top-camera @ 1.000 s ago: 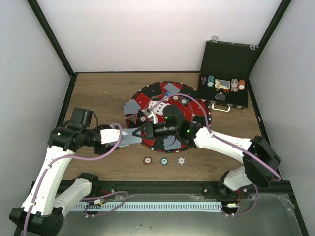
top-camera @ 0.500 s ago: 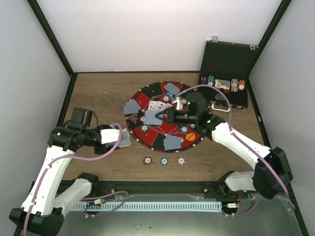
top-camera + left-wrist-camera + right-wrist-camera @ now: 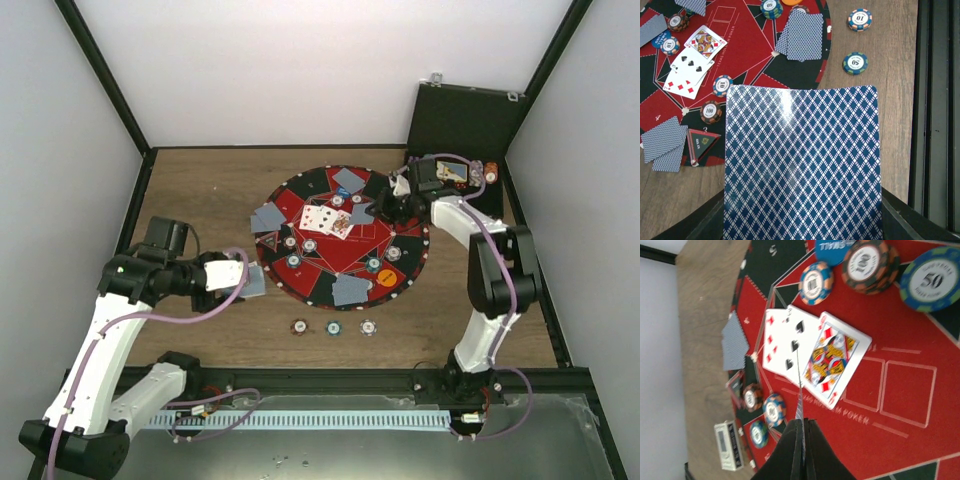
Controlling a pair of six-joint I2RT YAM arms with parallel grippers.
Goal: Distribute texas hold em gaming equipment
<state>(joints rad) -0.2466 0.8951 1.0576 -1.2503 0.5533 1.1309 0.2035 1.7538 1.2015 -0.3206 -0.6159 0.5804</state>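
My left gripper [image 3: 250, 283] hovers off the mat's left edge, partly open around playing cards [image 3: 802, 165] whose blue-diamond back fills the left wrist view. My right gripper [image 3: 372, 210] is over the mat's far right, shut on a single playing card [image 3: 800, 390] seen edge-on. Below it lie face-up cards [image 3: 835, 362] [image 3: 327, 220] in the mat's middle. Face-down cards [image 3: 350, 180] [image 3: 268, 217] [image 3: 350, 290] and striped poker chips [image 3: 816, 282] sit around the mat. An orange button disc [image 3: 386, 280] lies at the near right, and a blue one [image 3: 837, 247] beside the chips.
The round red-and-black mat [image 3: 420, 255] covers the table's centre. Three chips [image 3: 333, 327] lie in a row on the wood in front of it. The open black case [image 3: 465, 125] with chips in it stands at the back right, close behind my right wrist.
My right gripper took a card at the left gripper's stack, then swung across the mat to its far right. The face-up cards in the middle now show. The left arm stayed put.
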